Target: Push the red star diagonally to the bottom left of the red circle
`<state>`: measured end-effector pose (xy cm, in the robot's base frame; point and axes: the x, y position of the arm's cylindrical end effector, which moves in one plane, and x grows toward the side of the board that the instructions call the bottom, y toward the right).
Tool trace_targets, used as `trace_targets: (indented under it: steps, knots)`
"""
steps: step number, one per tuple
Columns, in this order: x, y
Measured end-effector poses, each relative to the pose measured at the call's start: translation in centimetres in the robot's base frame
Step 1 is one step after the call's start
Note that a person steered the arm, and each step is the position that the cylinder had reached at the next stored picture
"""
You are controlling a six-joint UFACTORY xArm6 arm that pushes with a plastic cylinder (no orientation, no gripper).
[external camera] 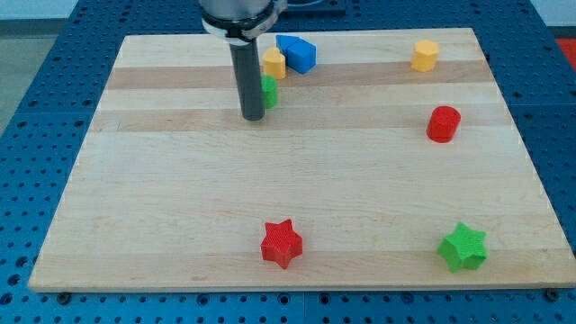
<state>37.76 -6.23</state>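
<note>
The red star (282, 243) lies near the view's bottom, a little left of centre. The red circle (443, 123) stands at the view's right, well above and right of the star. My tip (253, 117) rests on the board at the upper middle, far above the star and far left of the red circle. It stands just left of a green block (268, 91), which the rod partly hides.
A yellow block (274, 64) and a blue block (297, 53) sit close together at the top, right of the rod. A yellow hexagon (426, 55) is at the top right. A green star (463, 247) lies at the bottom right. The wooden board (162, 207) ends at a blue pegboard.
</note>
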Motion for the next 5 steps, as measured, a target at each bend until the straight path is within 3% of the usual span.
trace_targets:
  steps: [3,4,5]
  knots:
    - [-5.8,0.0]
    - [-4.8,-0.2]
    - [0.3,-1.5]
